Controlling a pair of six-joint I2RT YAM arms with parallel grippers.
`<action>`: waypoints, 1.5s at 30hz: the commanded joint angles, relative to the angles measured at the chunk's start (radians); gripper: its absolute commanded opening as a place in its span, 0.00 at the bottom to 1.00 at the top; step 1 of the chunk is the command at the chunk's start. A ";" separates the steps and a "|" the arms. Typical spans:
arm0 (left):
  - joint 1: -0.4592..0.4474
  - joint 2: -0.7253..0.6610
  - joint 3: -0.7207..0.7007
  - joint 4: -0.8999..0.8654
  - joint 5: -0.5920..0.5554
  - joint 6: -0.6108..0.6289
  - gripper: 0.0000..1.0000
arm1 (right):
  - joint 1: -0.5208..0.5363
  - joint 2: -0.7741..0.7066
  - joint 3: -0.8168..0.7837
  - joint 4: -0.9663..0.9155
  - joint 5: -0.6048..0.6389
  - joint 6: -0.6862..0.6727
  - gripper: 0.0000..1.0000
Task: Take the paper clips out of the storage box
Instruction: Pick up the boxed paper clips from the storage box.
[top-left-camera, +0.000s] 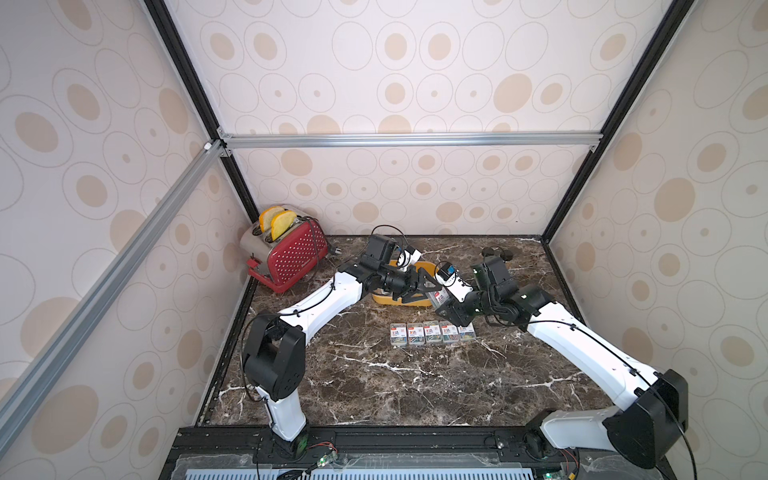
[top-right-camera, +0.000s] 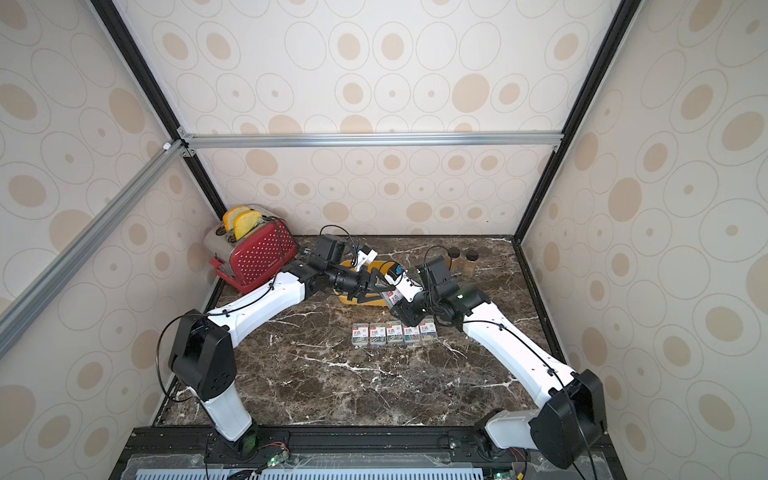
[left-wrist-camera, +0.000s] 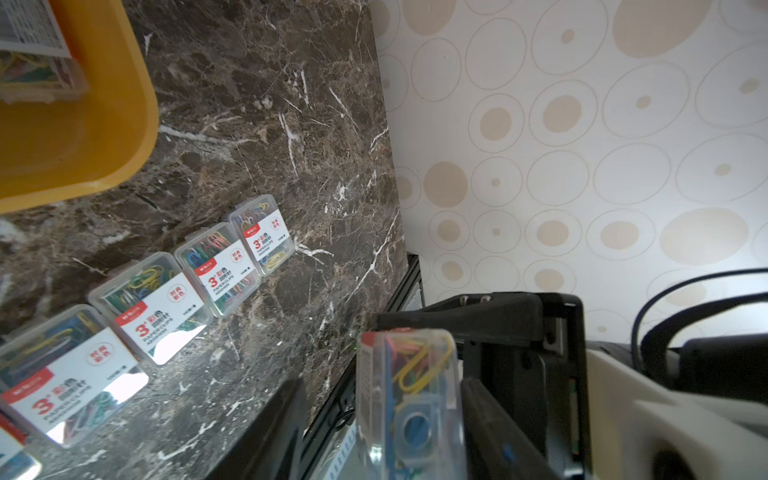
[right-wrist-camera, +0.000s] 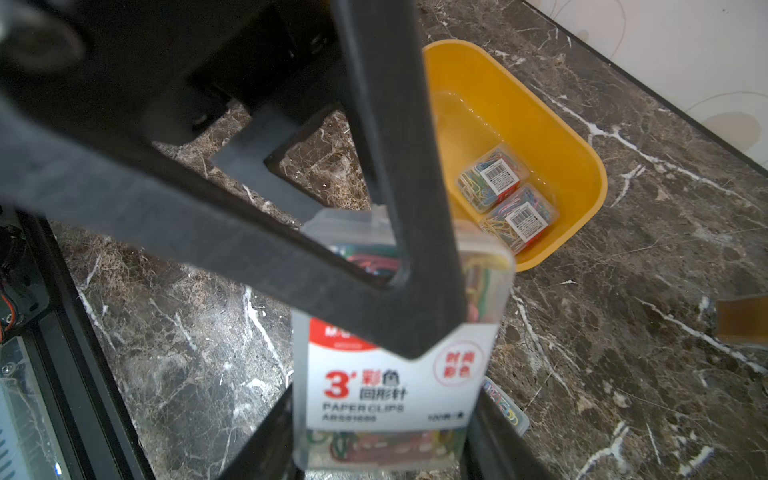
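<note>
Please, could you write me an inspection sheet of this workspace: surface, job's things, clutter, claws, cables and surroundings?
Surface: dark brown white-veined marble-look tabletop.
Job's things: shallow yellow plastic tub holds two small clear plastic boxes of coloured clips; five more boxes lie in a row on the tabletop; one held box is in the air.
Clutter: red dotted toaster with bread slices, far left; two brown black-capped jars, far right.
Claws: right claw shut on the held box; left claw around it, grip unclear.
Cables: black cables along both arms, none snagged.
Surroundings: circle-patterned wallpaper walls, aluminium frame bars.
</note>
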 joint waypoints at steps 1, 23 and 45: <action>-0.022 0.019 0.046 -0.035 0.034 0.051 0.49 | 0.009 -0.001 0.021 0.012 -0.012 -0.011 0.27; -0.006 -0.050 -0.026 0.048 -0.014 0.159 0.21 | -0.190 -0.183 0.053 -0.141 -0.176 0.191 1.00; -0.028 0.050 0.031 0.068 0.099 0.112 0.24 | -0.059 -0.064 -0.042 0.044 -0.100 0.027 0.99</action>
